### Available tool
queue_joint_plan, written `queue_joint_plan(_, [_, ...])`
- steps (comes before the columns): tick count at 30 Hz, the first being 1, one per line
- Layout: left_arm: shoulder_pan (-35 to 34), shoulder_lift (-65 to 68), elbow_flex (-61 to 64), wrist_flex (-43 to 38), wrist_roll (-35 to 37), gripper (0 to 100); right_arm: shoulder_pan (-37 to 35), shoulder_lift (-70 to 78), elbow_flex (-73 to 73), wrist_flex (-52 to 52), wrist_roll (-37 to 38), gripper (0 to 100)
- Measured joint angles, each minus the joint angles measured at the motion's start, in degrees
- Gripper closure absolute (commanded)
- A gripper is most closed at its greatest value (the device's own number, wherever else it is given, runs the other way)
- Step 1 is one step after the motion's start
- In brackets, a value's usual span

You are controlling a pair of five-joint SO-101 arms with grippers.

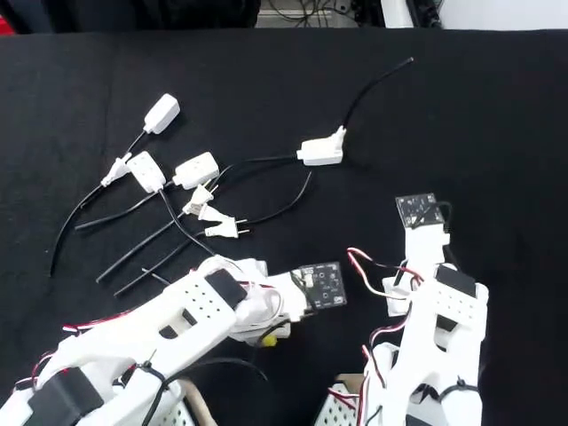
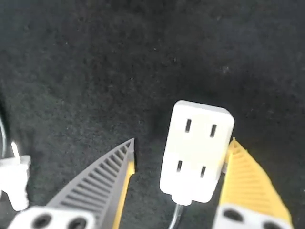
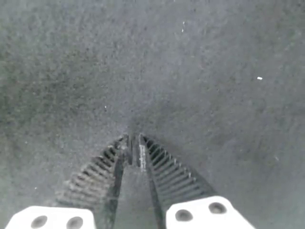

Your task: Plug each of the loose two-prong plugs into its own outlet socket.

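On the black cloth (image 1: 497, 106) that covers the table, the loose cords lie spread over the left and middle of the high view. One white socket (image 1: 161, 113) is the farthest from the arms. A second socket (image 1: 145, 170) and a third socket (image 1: 196, 169) lie side by side nearer. A fourth socket (image 1: 321, 151) lies apart, toward the middle. Three two-prong plugs (image 1: 213, 213) lie close together just beside the third socket, each on its black cord. The left arm (image 1: 195, 311) stretches low over the near part of the cloth, and the right arm (image 1: 435, 311) stands beside it. In the left wrist view an outlet socket (image 2: 198, 148) lies between the fingers of the left gripper (image 2: 182, 143), its two pairs of slots facing up. The fingers are released: the grey finger (image 2: 102, 176) is apart from the socket, while the yellow finger (image 2: 248, 176) is just beside its edge (whether it touches, I cannot tell). A white plug (image 2: 14, 183) lies near, beyond the grey finger. The right gripper (image 3: 135, 139) is clenched over bare cloth, with nothing between its fingers.
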Motion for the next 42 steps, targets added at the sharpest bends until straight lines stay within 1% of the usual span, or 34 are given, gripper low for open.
queue_joint_plan(4, [0.18, 0.0, 0.7, 0.0, 1.93, 89, 0.0, 0.0, 0.0, 0.0, 0.0, 97.4])
queue_joint_plan(5, [0.26, 0.0, 0.7, 0.0, 3.16, 91, 0.0, 0.0, 0.0, 0.0, 0.0, 97.4])
queue_joint_plan(8, [0.26, 0.0, 0.0, 3.08, 6.07, 90, 0.0, 0.0, 0.0, -0.18, 0.0, 97.4])
queue_joint_plan(11, [0.35, 0.26, -1.32, 8.0, 6.68, 89, 0.0, 0.0, 0.0, -0.18, 0.0, 97.4])
queue_joint_plan(15, [-0.53, 0.26, -1.85, 11.34, 7.21, 89, 0.0, 0.0, 0.62, -1.14, 0.0, 97.4])
queue_joint_plan(18, [-5.1, 0.26, -2.37, 12.48, 9.49, 89, 0.0, 0.0, 0.88, -1.23, 0.0, 97.4])
queue_joint_plan(23, [-17.76, 0.53, -3.69, 12.92, 10.55, 89, 0.0, 0.0, 0.88, -1.23, 0.0, 97.4])
queue_joint_plan(24, [-20.48, 0.7, -4.04, 12.92, 10.29, 89, 0.0, 0.0, 0.88, -1.23, 0.0, 97.4])
queue_joint_plan(27, [-25.76, 0.7, -4.13, 12.92, 5.27, 89, 0.0, 0.0, 0.88, -1.23, 0.0, 97.4])
queue_joint_plan(28, [-26.55, 0.7, -3.6, 12.92, 3.78, 87, 0.0, 0.0, 0.97, -1.23, 0.0, 97.4])
queue_joint_plan(29, [-26.99, 0.7, -2.9, 12.92, 2.64, 83, 0.0, 0.0, 1.05, -1.23, 0.0, 97.3])
queue_joint_plan(30, [-27.08, 0.62, -2.2, 12.57, 2.02, 78, 0.0, 0.0, 1.05, -1.23, 0.0, 97.3])
queue_joint_plan(33, [-27.87, 0.53, -1.05, 12.48, 1.05, 57, 0.0, 0.0, 1.05, -1.23, 0.0, 97.2])
queue_joint_plan(35, [-27.96, 0.62, -0.53, 12.75, 0.26, 46, -0.88, 0.0, 1.05, -1.23, 0.0, 97.2])
queue_joint_plan(37, [-27.96, 0.62, -0.62, 12.57, -0.26, 42, -3.08, 0.0, 1.05, -1.23, 0.0, 97.2])
queue_joint_plan(40, [-28.13, 0.62, -1.05, 13.27, -0.26, 44, -5.8, 0.0, 1.05, -1.23, 0.0, 97.2])
queue_joint_plan(42, [-29.71, 0.35, -2.55, 14.95, 1.32, 47, -7.56, 0.0, 0.7, -0.44, 0.0, 97.2])
